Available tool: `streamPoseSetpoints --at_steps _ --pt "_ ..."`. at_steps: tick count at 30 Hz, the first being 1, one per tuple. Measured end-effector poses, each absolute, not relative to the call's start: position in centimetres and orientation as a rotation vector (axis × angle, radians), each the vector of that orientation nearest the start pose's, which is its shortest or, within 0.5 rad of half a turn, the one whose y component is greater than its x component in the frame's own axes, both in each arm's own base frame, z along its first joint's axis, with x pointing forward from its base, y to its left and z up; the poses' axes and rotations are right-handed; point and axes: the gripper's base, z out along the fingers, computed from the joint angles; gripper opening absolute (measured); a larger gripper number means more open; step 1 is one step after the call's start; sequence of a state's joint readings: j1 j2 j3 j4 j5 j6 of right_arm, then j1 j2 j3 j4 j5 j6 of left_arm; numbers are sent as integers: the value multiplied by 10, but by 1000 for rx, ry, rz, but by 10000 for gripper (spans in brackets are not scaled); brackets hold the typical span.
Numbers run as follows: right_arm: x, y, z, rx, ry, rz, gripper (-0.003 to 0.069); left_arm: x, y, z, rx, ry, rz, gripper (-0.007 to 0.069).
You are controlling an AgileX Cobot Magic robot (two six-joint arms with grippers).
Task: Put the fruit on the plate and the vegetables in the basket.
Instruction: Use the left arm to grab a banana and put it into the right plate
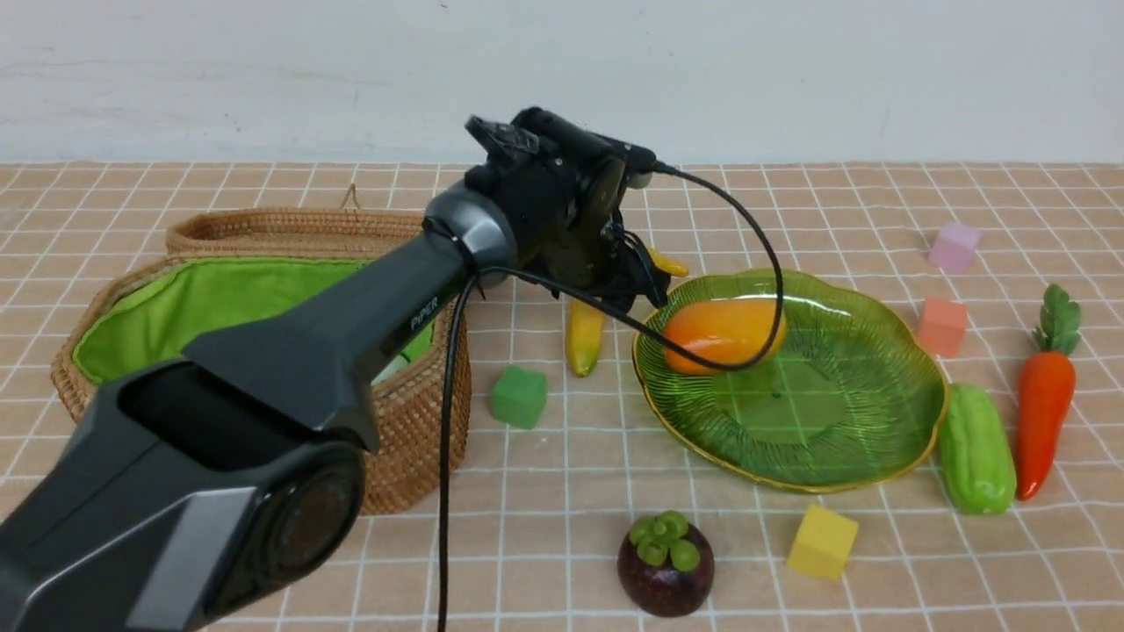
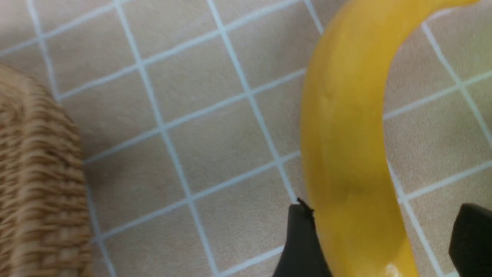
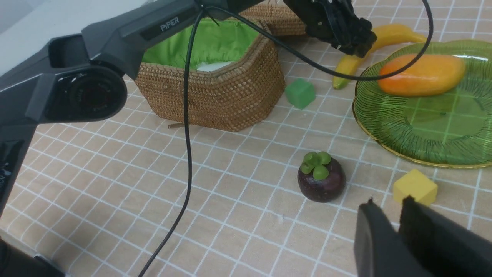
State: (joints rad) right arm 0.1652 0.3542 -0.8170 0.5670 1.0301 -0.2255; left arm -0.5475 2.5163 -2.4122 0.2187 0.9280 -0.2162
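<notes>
Curved glossy yellow toy banana (image 1: pixel 584 338) looks to be the piece in hand: it lies flat on the tan checked desk (image 1: pixel 544 527), between the brown woven wicker basket with green lining (image 1: pixel 413 421) and the wide green glass plate with a gold rim (image 1: pixel 790 484), just beside the plate's edge. From where I stand, the left gripper (image 2: pixel 386 244) is down over it with its jaws apart. 1 finger (image 2: pixel 300 246) is against the banana's side and the other stands off, so nothing is gripped yet. I'd say the next move calls for closing squarely across the body, lifting, and carrying it the short way over the rim. It needs setting down clear of the orange-yellow oval mango (image 1: pixel 720 333), which already lies on the plate. The round dark-purple mangosteen with a green cap (image 1: pixel 665 566) waits near the front edge. The right gripper (image 3: pixel 389 202) hangs near it, nearly closed and empty.
</notes>
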Motion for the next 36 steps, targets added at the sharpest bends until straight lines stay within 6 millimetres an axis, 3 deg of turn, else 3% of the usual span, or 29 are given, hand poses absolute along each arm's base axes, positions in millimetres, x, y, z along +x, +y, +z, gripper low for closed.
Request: streamPoseSetpoints --at_steps 15,23,28,32,36 --pt "17 46 375 -394 1948 645 122 481 -280 203 489 2440 -114 484" --pt "16 46 373 -405 1966 648 122 484 -281 170 508 2506 -80 484" --pt "15 47 372 -411 1977 650 122 484 -281 169 512 2505 -69 479" --pt "15 47 372 -414 1981 652 123 484 -280 169 513 2509 -66 431" --pt "15 47 372 -417 1984 661 125 484 -280 169 513 2512 -63 307"
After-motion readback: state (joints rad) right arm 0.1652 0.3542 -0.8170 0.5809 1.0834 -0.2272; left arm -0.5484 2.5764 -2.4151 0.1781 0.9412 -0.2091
